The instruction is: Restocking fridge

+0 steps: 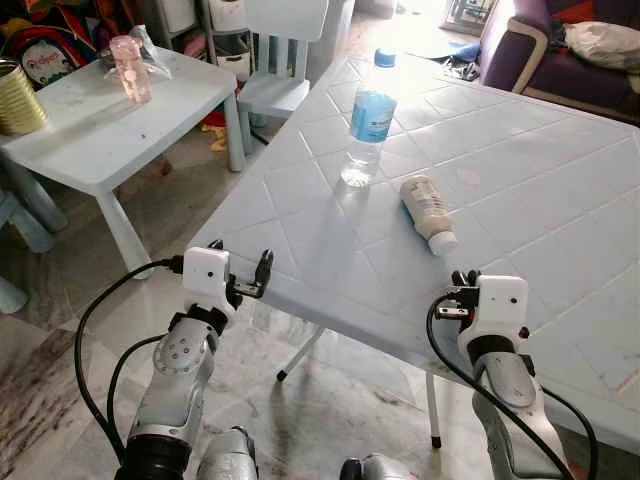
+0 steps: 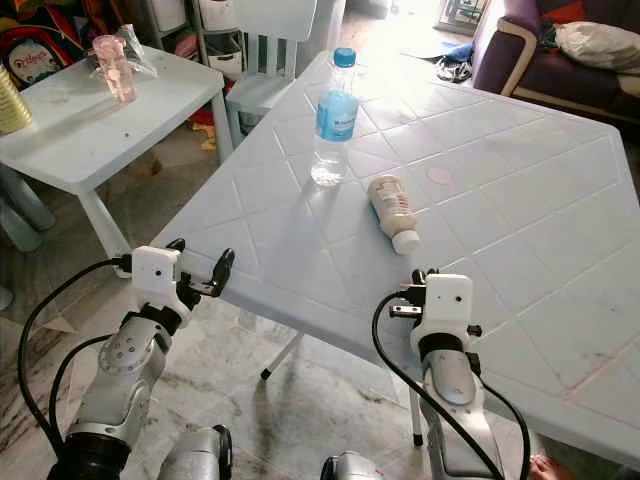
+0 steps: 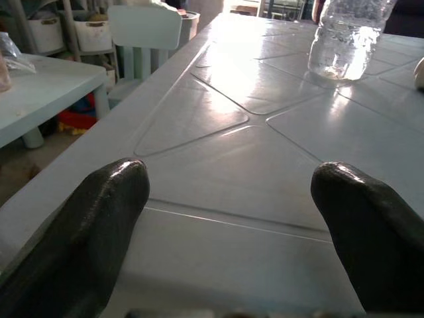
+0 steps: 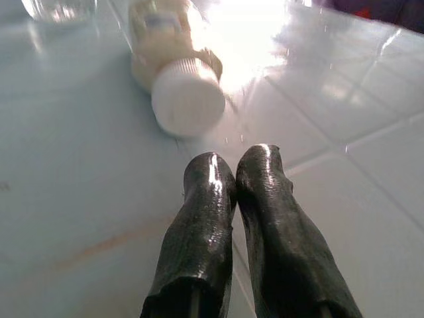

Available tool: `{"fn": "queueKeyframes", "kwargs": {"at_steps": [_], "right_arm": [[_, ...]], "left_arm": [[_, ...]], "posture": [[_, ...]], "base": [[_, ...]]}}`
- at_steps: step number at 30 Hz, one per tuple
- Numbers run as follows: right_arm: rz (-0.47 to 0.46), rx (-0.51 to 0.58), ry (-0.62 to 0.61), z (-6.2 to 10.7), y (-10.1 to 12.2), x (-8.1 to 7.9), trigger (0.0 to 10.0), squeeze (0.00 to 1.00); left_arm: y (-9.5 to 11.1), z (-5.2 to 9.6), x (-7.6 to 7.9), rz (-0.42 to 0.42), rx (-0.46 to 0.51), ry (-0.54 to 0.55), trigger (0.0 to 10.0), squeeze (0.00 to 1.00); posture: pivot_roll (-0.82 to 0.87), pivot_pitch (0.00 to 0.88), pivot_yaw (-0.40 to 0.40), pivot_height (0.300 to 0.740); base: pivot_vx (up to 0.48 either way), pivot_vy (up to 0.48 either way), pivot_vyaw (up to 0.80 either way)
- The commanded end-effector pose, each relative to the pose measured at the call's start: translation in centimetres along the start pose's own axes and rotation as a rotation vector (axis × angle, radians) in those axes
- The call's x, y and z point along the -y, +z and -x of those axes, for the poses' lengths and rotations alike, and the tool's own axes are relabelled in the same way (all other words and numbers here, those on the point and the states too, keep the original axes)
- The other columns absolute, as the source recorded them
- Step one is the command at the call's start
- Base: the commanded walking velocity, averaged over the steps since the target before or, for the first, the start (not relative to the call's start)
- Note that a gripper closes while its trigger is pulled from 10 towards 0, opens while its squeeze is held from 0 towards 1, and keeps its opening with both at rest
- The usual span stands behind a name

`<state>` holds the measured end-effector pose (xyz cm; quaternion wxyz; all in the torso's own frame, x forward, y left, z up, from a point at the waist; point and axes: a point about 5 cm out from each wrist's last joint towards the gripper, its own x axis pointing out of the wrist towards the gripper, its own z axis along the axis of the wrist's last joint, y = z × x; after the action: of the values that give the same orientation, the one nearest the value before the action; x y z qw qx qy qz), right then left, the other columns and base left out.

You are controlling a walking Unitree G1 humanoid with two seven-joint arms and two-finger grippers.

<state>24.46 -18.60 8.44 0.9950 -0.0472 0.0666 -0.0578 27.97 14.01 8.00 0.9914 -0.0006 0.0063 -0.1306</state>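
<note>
A clear water bottle (image 1: 371,112) with a blue label and blue cap stands upright on the pale blue table (image 1: 520,160). Beside it, a cream-coloured bottle (image 1: 427,212) with a white cap lies on its side, cap toward me. My left gripper (image 1: 240,270) hovers at the table's near-left edge, open, its fingers (image 3: 99,218) spread wide with nothing between them. My right gripper (image 1: 462,278) is over the near part of the table, shut and empty, fingertips (image 4: 228,165) just short of the lying bottle's white cap (image 4: 187,99).
A small light table (image 1: 110,120) at the left carries a pink cup (image 1: 131,68) and a yellow can (image 1: 18,97). A small chair (image 1: 278,60) stands behind it. A purple sofa (image 1: 560,50) is at the far right. Tiled floor lies below the table edge.
</note>
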Motion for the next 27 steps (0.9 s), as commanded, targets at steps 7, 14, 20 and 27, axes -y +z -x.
{"fn": "queueKeyframes", "kwargs": {"at_steps": [7, 14, 20, 27], "right_arm": [[-0.001, 0.149, 0.031, -0.8, 2.5, -0.8, 10.0, 1.00], [0.002, 0.164, 0.010, -1.8, 2.9, -0.1, 10.0, 1.00], [-0.003, 0.130, 0.061, -3.3, 2.7, 0.1, 10.0, 1.00], [0.005, 0.102, 0.104, -4.3, 2.2, -0.2, 10.0, 1.00]], "left_arm": [[-0.2, 0.2, 0.2, -0.016, -0.015, -0.016, 10.0, 0.00], [-0.2, 0.3, 0.3, -0.016, -0.017, -0.015, 10.0, 0.00], [-0.3, 0.3, 0.4, -0.017, -0.021, -0.024, 10.0, 0.00], [-0.2, 0.4, 0.3, -0.020, -0.021, -0.019, 10.0, 0.00]], "posture": [[0.06, 0.072, -0.045, 0.740], [0.06, 0.081, -0.039, 0.740], [0.06, 0.090, -0.033, 0.740], [0.07, 0.097, -0.032, 0.740]], "base": [[0.000, 0.000, 0.00], [0.000, 0.000, 0.00], [0.000, 0.000, 0.00], [0.000, 0.000, 0.00]]}}
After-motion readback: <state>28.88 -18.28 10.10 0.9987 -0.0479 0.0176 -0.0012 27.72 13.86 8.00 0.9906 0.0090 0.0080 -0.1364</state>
